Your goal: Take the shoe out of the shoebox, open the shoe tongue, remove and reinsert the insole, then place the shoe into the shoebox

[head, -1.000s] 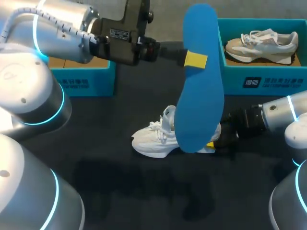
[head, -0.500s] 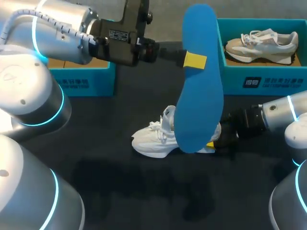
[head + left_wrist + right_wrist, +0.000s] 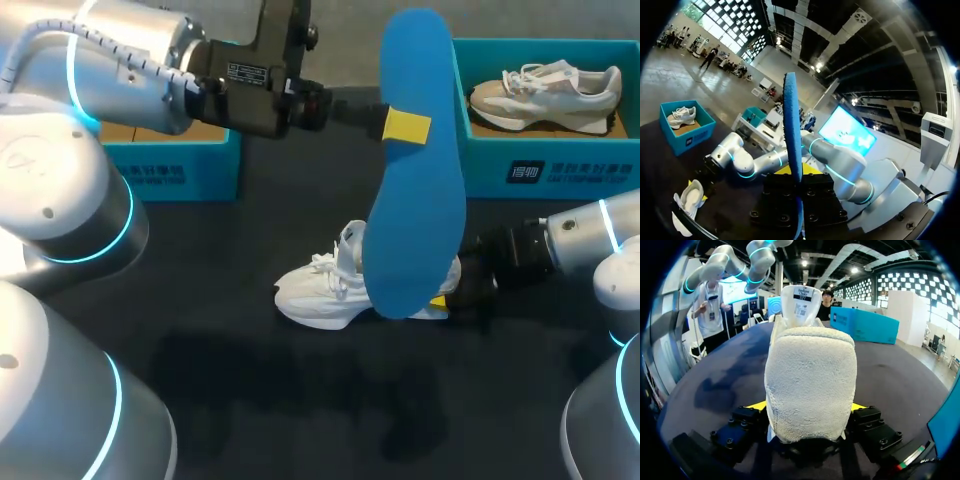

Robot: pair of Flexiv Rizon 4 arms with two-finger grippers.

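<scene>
The insole is out of the shoe, so I judge the task to stand between removal and reinsertion. The next move calls for the right gripper to let go of the shoe's heel and shift while the insole is held still.

The landmark is the white lace-up sneaker (image 3: 318, 292), which lies on its sole on the dark table. Behind it and to its left stands an open teal cardboard shoebox (image 3: 170, 165). The left gripper (image 3: 405, 125) hangs above and behind the sneaker, clenched on the long blue foam insole (image 3: 415, 220). One yellow tip is pressed flat to the insole's upper half. In the left wrist view the insole (image 3: 792, 150) stands edge-on between the fingers. It hangs upright, and its lower end covers the sneaker's heel in the head view. Whether it touches the sneaker I cannot tell.

At the sneaker's heel end sits the right gripper (image 3: 440, 298). In the right wrist view the fleecy heel (image 3: 810, 385) fills the space between its fingers, so it grips the sneaker from both sides.

Behind the sneaker and to its right a second teal shoebox (image 3: 560, 165) holds a beige and grey sneaker (image 3: 545, 92).
</scene>
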